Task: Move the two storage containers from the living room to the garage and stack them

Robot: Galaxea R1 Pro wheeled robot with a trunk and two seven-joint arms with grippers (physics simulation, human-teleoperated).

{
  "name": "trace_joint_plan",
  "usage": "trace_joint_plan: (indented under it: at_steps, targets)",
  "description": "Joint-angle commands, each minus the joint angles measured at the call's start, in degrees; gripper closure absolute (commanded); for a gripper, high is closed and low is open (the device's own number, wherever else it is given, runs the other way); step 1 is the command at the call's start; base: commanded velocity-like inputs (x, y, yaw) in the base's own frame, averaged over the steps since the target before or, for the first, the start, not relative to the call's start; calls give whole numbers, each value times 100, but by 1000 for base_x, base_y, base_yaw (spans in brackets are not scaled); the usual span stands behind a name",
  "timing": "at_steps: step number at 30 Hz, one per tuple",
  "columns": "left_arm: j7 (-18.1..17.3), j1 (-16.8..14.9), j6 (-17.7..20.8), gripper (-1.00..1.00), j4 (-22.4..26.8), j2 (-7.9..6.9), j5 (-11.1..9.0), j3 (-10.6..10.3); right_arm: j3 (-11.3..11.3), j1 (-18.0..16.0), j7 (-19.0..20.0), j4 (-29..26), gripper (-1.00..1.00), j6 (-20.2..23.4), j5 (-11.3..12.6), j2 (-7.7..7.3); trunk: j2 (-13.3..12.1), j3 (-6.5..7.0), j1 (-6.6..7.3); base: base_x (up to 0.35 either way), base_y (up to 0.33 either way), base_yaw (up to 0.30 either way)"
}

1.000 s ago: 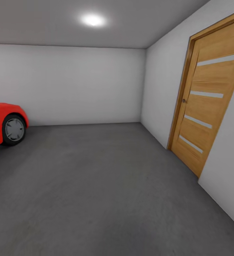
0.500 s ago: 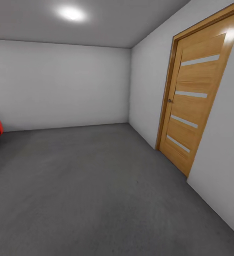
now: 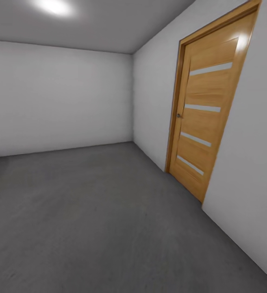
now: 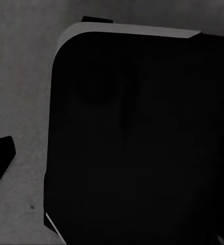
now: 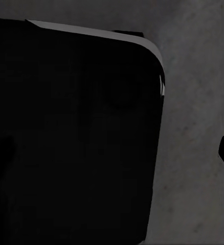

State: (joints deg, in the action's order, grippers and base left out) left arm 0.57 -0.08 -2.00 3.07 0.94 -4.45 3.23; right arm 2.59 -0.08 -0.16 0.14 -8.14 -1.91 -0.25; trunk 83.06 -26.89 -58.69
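The head view looks into the garage: floor (image 3: 88,211) of dark grey, rough, speckled concrete across the lower frame; plain matte white walls (image 3: 56,97) behind and at right; a glossy wooden door (image 3: 202,118) with pale horizontal slats and a small knob at right; a soft ceiling light (image 3: 54,6) at upper left. No bin is in sight here, so where the two containers are cannot be told from these pictures.

Both wrist views look down on the same grey concrete past a large black rounded body (image 4: 137,143) with a thin pale edge; a small dark tip sits at each frame's edge; whether either pincer is apart or together cannot be told.

By the task, the bins are thin-walled and lidless; likely light but flexible, so hold opposite rims with both arms; set flat.
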Motion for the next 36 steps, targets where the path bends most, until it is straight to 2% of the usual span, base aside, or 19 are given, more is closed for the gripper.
trace_joint_plan:
  at_steps: [1,36]
  targets:
    - [5,-1,-14,-100,0,2,-42,27,23,-1,-2,2,-100,-18,-19,-1,2,-4,-3,323,0,-73]
    - [5,-1,-9,-100,-2,11,-47,28,18,-1,-2,3,-100,-38,-19,7,2,-4,-3,323,0,-5]
